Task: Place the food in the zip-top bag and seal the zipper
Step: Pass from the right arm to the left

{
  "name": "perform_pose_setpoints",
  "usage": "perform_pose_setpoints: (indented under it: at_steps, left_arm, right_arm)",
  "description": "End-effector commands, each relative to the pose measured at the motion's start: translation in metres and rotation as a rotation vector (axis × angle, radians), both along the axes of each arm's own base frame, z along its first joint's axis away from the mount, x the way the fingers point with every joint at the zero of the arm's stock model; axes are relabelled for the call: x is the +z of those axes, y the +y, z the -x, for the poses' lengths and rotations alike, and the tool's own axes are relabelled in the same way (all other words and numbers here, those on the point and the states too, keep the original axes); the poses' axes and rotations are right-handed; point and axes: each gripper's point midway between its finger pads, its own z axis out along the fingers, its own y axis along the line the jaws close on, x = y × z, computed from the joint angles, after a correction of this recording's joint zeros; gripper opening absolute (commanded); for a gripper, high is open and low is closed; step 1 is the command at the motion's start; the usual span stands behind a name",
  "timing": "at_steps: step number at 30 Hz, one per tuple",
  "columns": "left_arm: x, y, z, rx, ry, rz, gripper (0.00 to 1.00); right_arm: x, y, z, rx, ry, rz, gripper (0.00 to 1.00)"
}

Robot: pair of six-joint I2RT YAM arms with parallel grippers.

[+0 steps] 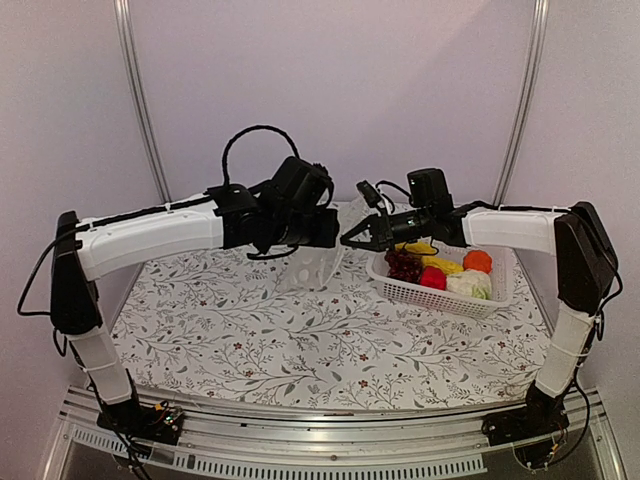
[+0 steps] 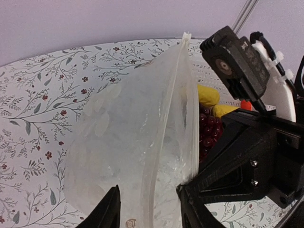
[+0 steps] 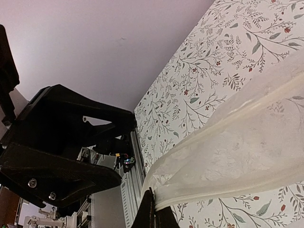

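The zip-top bag [image 2: 128, 142] hangs above the bench [image 1: 250, 330]. The right hand [image 3: 153, 211], pressed together, pinches its edge with the zipper [image 2: 189, 95]. The left hand [image 2: 149, 206] is spread, one finger on each side of the bag. The food [image 1: 432, 277] lies in the white basket [image 1: 440, 298], at 3 o'clock from the bag.

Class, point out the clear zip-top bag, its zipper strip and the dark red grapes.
Clear crinkly plastic zip-top bag [image 2: 128, 142], left wrist view: its see-through side wall.
Thin pale zipper strip [image 2: 190, 123], left wrist view: midway along it.
Dark red toy grape bunch [image 1: 402, 265], top view: its middle.
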Motion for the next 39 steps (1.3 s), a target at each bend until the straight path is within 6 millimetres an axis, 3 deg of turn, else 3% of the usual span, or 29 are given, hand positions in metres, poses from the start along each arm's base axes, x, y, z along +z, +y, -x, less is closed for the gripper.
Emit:
perform_pose_setpoints:
  at_steps: [1, 13, 18, 22, 24, 27, 33, 39]
  left_arm:
    - [-0.010, -0.008, -0.006, -0.025, 0.040, 0.006, 0.43]
    - [-0.049, -0.008, -0.013, -0.004, 0.112, -0.126, 0.36]
    - [-0.051, 0.000, -0.021, 0.030, 0.098, -0.205, 0.17]
    - [-0.038, 0.003, -0.022, 0.045, 0.066, -0.207, 0.00]
    - [-0.026, 0.007, -0.021, 0.063, 0.033, -0.208, 0.00]
    - [-0.013, 0.016, -0.022, 0.088, -0.005, -0.216, 0.00]
    - [0.006, 0.032, -0.026, 0.140, -0.065, -0.243, 0.00]
    - [0.013, 0.043, -0.030, 0.144, -0.082, -0.266, 0.00]
  right_arm:
    - [0.003, -0.003, 0.001, -0.008, -0.020, -0.005, 0.00]
    - [0.001, -0.008, 0.008, -0.010, -0.034, 0.000, 0.00]
    - [0.001, -0.011, 0.008, -0.024, -0.040, 0.008, 0.00]
    - [-0.004, -0.013, 0.004, -0.064, -0.026, 0.033, 0.00]
    - [-0.015, -0.019, -0.009, -0.155, -0.002, 0.097, 0.00]
    - [-0.047, -0.048, -0.034, -0.395, 0.053, 0.307, 0.00]
    - [-0.044, -0.062, -0.052, -0.499, 0.063, 0.405, 0.00]
    - [-0.027, -0.057, -0.058, -0.493, -0.036, 0.396, 0.03]
